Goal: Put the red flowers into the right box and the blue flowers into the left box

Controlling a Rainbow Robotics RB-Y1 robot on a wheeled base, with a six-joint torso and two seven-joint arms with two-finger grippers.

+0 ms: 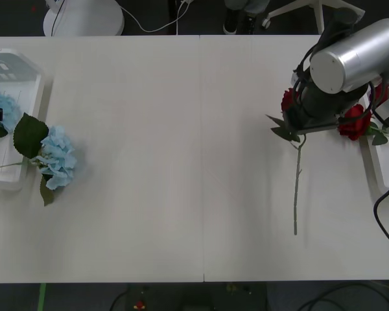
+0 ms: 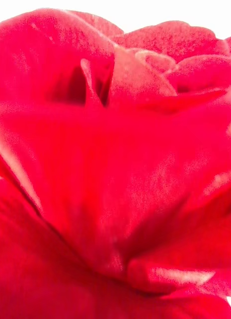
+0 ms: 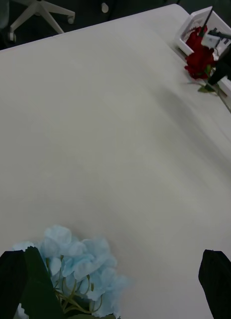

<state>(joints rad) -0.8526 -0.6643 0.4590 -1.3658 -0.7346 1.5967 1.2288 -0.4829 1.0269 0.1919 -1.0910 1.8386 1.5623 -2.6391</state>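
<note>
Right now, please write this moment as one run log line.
right gripper: at red rose | left gripper: open, over blue flower | left box

deep-red roses (image 1: pixel 354 123), pale-blue hydrangea (image 1: pixel 57 157), white table (image 1: pixel 181 129)

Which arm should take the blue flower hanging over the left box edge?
Left. Its gripper is open over the left box, near that blue flower. The right arm is across the table over a red rose by the right box.
</note>
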